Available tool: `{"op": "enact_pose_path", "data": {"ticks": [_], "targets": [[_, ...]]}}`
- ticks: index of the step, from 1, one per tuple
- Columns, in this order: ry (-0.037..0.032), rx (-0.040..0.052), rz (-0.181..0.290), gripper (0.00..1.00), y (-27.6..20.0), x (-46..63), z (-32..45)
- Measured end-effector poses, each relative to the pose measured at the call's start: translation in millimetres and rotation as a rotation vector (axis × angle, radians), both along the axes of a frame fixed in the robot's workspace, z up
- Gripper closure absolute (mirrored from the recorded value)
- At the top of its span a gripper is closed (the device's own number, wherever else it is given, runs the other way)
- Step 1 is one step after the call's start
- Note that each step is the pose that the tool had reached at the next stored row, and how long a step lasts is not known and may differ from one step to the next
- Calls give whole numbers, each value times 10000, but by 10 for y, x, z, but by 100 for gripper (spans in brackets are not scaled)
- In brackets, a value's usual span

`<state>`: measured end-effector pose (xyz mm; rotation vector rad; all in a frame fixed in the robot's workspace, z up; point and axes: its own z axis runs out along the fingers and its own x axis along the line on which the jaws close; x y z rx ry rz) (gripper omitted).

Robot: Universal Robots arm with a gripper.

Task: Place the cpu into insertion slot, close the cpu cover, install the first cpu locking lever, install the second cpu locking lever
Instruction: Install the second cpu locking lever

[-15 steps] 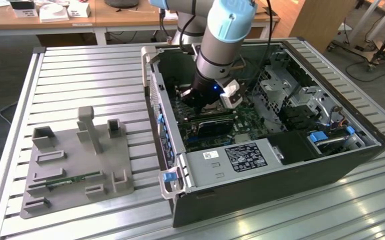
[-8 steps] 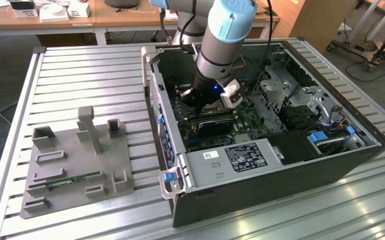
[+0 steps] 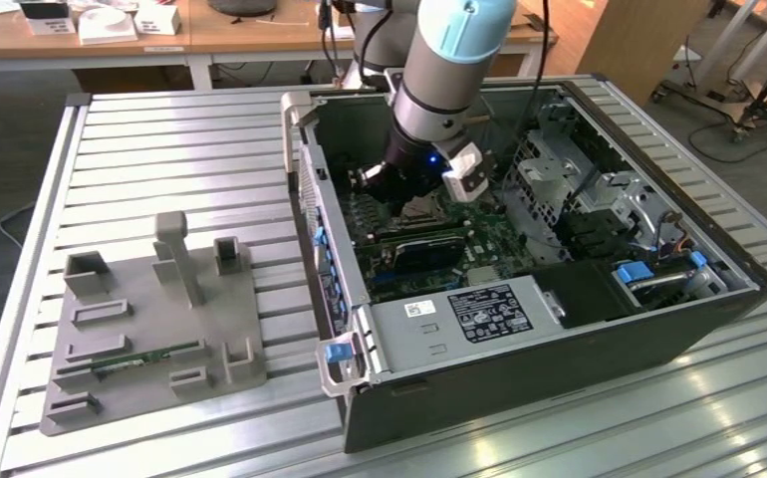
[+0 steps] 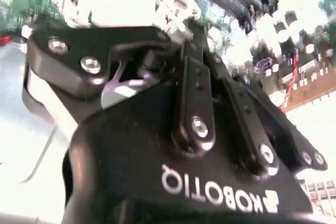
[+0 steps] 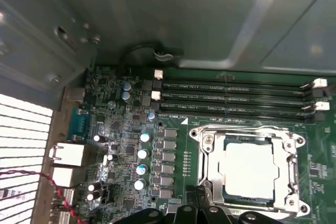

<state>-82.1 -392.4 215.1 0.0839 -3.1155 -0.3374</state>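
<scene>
the arm [image 3: 434,70] reaches steeply downward — its black gripper [image 3: 394,185] hanging low, wrist bent.

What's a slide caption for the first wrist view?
Gripper at the edge of the insertion slot, cpu seated under the closed cpu cover.

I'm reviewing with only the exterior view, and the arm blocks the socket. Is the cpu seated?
Observer: Yes. In the first wrist view the cpu lies flat inside the insertion slot.
Operator: And the cover?
Observer: The cpu cover is down, framing the chip.
Operator: Where's the hand?
Observer: The hand is at the cover's edge, on the side away from the memory slots.
</scene>
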Motion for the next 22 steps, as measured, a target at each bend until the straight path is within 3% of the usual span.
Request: {"op": "enact_pose_path", "data": {"ticks": [8, 12, 18, 22], "targets": [[0, 7, -1, 90, 6, 3, 136], [-1, 8, -1, 90, 7, 40, 143], [2, 7, -1, 90, 9, 191, 143], [2, 7, -1, 90, 9, 210, 143]]}}
